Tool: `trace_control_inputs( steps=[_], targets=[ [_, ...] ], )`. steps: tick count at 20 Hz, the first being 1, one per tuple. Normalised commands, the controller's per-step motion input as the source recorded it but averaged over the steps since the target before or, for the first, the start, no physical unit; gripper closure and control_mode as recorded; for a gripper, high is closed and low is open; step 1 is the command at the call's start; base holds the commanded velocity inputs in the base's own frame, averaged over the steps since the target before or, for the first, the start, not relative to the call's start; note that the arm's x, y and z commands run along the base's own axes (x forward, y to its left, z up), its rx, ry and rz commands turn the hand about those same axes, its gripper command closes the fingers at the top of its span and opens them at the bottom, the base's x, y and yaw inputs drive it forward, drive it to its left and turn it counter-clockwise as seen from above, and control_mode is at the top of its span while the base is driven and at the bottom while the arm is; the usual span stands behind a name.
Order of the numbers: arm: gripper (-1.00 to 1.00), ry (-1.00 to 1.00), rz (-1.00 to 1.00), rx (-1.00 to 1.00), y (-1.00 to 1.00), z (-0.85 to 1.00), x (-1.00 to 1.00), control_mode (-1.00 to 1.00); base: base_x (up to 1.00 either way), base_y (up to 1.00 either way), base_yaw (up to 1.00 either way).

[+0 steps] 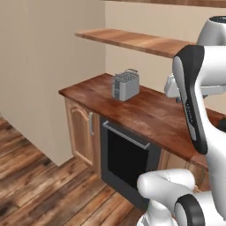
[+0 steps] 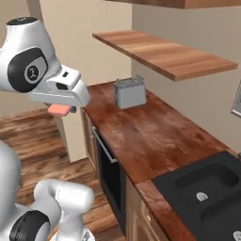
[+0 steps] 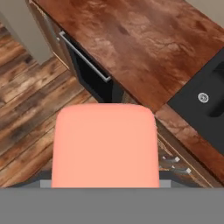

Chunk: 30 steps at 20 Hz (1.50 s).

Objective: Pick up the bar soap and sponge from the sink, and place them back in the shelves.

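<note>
Smooth salmon-pink bar soap [image 3: 105,146] sits right at the lens, clamped in the white arm's two-finger gripper [image 2: 60,111] with jaws partly closed on it, held in the air out over the wood floor, beside the brown wooden counter [image 2: 146,132]. Judged step: carrying the soap from the black double-basin sink [image 2: 207,188] to the flat brown wooden shelves [image 2: 162,54]; next calls for lifting and reaching over the counter to the lower plank. One soap, one metal toaster [image 2: 129,92], two shelf planks; sponge not visible.

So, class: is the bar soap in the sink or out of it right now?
Out. The bar soap hangs in the hand, raised over the floor beside the counter, apart from the sink.
</note>
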Motion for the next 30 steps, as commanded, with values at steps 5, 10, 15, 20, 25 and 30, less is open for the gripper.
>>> trace_control_inputs(
  steps=[5, 10, 15, 20, 25, 30],
  targets=[
    [1.0, 0.0, 0.0, 0.0, 0.0, 0.0, 0.0, 1.0, 0.2, 0.04, -0.46],
    [1.0, 0.0, 0.0, 0.0, 0.0, 0.0, 0.0, 1.0, 0.18, 0.09, -0.45],
    [1.0, 0.0, 0.0, 0.0, 0.0, 0.0, 0.0, 1.0, 0.25, 0.22, -0.42],
    [1.0, 0.0, 0.0, 0.0, 0.0, 0.0, 0.0, 1.0, 0.44, 0.21, -0.33],
    [1.0, 0.0, 0.0, 0.0, 0.0, 0.0, 0.0, 1.0, 0.39, 0.16, -0.31],
    [1.0, 0.0, 0.0, 0.0, 0.0, 0.0, 0.0, 1.0, 0.26, 0.3, -0.34]
  ],
)
